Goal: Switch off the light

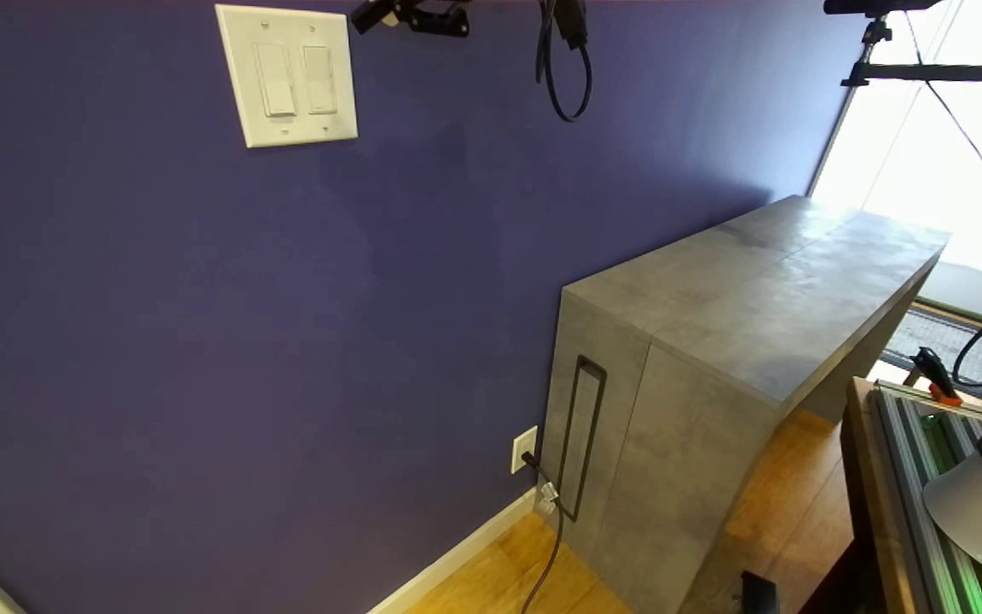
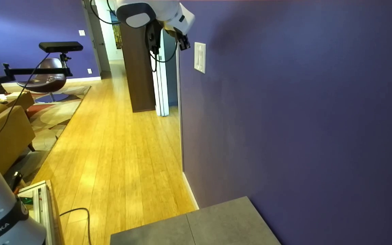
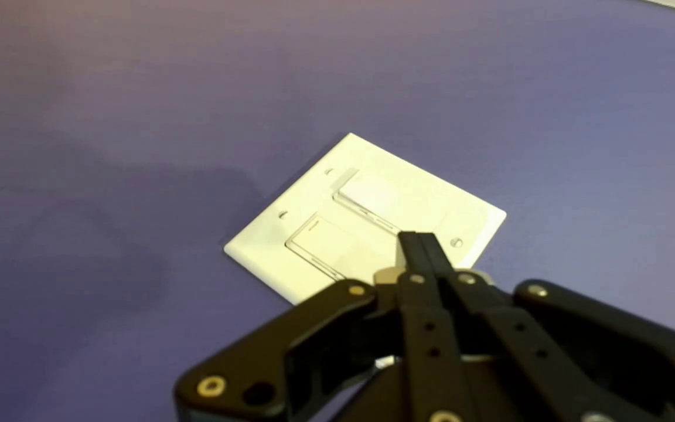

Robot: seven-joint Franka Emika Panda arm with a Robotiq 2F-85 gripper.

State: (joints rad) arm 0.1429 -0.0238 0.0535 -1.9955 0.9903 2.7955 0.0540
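Across the left of the frame in the wrist view, a soft shadow (image 3: 197, 220) falls on a purple wall (image 3: 138, 105); at the centre is the light switch (image 3: 358, 215), a white plate with two rocker paddles side by side, tilted in the frame; right of centre, the black gripper (image 3: 418, 235) reaches up from the bottom edge, its jaws clenched, the two fingers (image 3: 412, 252) lying flat together and hiding part of the plate. Whether they touch it cannot be told. In an exterior view, the light switch sits at the upper left of the frame, with the gripper's dark end just beside it at the top edge; then a small white socket plate (image 1: 523, 449) low on the wall, a hanging loop of black cable (image 1: 571, 118) at the top, a grey desk (image 1: 730, 298) right of centre, and the robot's pale base (image 1: 973, 512) at the right edge. In an exterior view, a tan armchair (image 2: 5, 139) stands at the left, wooden floor (image 2: 114, 136) runs through the middle, and the arm (image 2: 165, 10) hangs at the top centre, the gripper just left of the light switch.
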